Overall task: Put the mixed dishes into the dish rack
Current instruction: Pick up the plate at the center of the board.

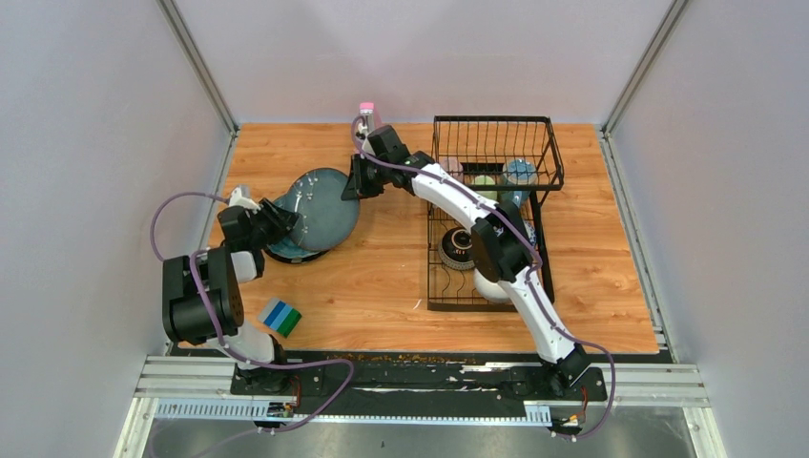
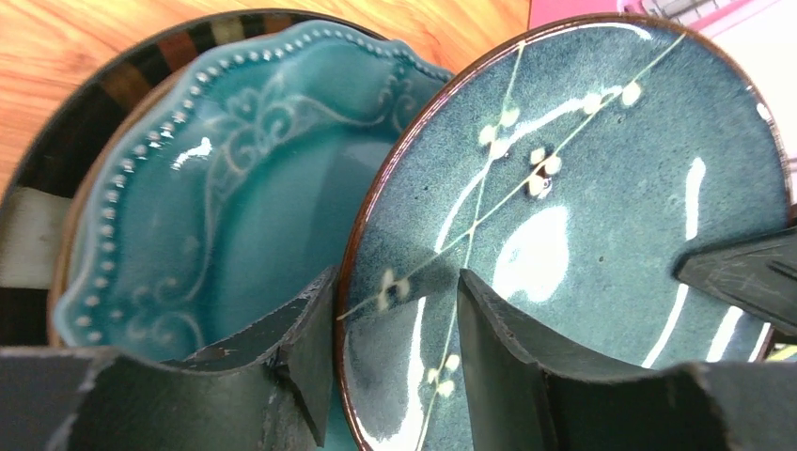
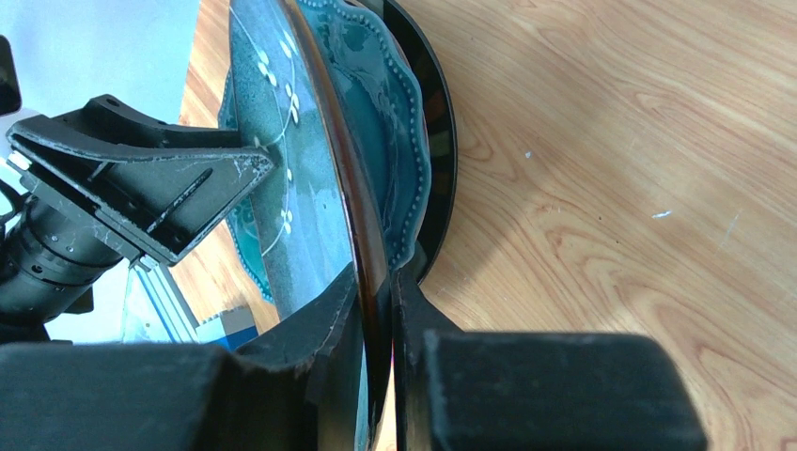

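Blue-grey flecked plate (image 2: 583,188) is standing tilted on edge between both sets of jaws, leaning over a teal beaded plate (image 2: 235,207) lying just behind it. I am watching the right gripper (image 3: 376,282) clamping its brown rim, one finger on each face. The left gripper (image 2: 395,301) is straddling the opposite rim with jaws apart, the edge sitting nearer its left finger. To the right of the right jaws, well apart, the dish rack (image 1: 492,118) is standing.

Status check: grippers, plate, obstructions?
Left gripper open around flecked plate edge. Right gripper shut on opposite rim, plate tilted. Bowls sit in dish rack.
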`<state>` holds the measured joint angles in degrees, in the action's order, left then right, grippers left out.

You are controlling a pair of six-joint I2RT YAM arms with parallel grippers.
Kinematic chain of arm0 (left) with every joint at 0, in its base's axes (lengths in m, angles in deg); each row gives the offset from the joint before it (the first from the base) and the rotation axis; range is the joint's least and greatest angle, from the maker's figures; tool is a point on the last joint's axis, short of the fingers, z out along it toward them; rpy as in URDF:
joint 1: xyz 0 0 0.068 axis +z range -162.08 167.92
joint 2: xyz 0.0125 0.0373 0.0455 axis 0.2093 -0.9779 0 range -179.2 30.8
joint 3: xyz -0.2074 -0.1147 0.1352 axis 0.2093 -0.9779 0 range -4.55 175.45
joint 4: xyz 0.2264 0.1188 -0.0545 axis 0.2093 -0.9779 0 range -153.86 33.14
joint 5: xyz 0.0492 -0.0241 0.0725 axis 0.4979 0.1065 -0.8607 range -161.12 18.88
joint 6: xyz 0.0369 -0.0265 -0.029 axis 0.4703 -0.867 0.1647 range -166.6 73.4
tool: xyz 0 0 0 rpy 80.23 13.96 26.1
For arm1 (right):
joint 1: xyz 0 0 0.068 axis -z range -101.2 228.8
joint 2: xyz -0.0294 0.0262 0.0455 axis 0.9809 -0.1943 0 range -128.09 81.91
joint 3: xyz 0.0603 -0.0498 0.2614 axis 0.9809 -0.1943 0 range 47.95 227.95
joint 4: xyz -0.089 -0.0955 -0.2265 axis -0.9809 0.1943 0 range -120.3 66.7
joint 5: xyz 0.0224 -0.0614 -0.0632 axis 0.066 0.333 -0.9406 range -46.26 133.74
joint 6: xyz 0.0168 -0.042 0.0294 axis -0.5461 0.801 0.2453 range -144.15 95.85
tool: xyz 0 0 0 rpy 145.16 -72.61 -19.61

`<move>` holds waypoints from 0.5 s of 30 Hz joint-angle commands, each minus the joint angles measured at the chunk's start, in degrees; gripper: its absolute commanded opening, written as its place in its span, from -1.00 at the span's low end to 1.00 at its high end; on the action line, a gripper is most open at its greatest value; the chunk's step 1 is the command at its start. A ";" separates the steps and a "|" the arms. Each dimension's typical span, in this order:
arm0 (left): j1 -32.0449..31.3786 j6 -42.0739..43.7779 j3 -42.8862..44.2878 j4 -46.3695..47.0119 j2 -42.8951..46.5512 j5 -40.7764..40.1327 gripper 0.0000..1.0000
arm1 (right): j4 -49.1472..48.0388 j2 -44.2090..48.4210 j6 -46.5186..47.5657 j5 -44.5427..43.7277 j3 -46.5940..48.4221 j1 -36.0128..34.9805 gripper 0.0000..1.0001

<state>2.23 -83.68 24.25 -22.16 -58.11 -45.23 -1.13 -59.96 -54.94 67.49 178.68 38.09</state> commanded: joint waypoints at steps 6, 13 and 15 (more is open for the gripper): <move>-4.90 2.70 4.84 -5.33 8.39 9.02 0.23 | -5.48 9.53 1.14 2.48 -1.86 -5.03 -1.00; -4.81 4.21 5.37 -9.51 11.51 6.46 0.49 | -5.52 11.87 1.26 2.32 -3.13 -5.05 -1.00; -4.81 4.55 5.85 -10.50 12.59 6.59 0.54 | -5.63 13.01 1.17 2.61 -3.94 -5.03 -1.00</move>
<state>-0.33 -79.77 26.19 -34.29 -49.36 -44.86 -0.59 -53.29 -52.36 64.34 175.14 36.54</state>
